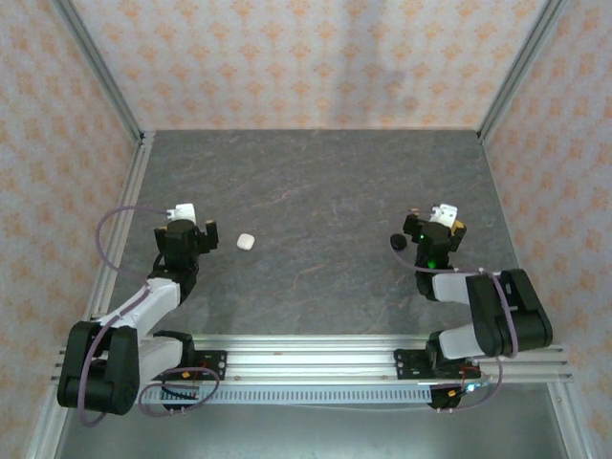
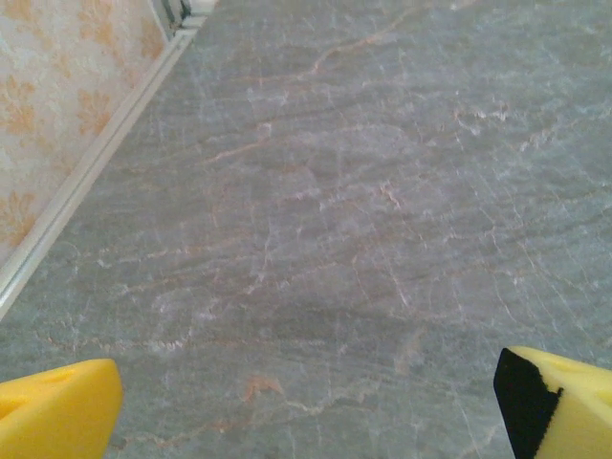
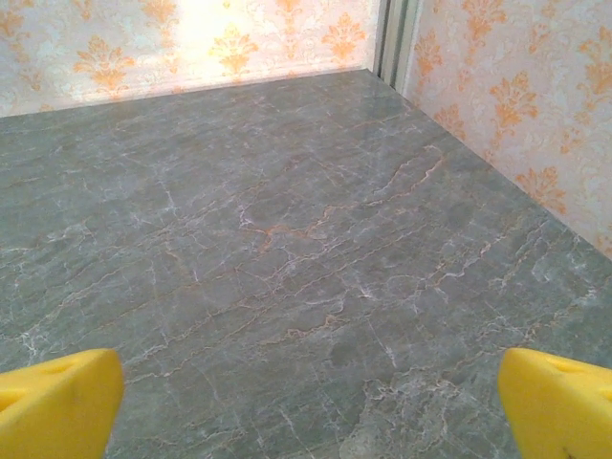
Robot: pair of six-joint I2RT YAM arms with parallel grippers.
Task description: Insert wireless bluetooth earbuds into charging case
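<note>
A small white case point(image 1: 246, 241) lies flat, left of centre, rounded and pale. A black case point(image 1: 399, 243) lies well apart on the right, too small to tell whether open.

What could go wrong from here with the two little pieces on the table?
The small white piece lies off to the side of the left gripper, whose wide-open fingers frame only bare table; closing now would likely grab nothing. The small black piece sits close beside the right gripper, so a sideways swing might knock it away.
</note>
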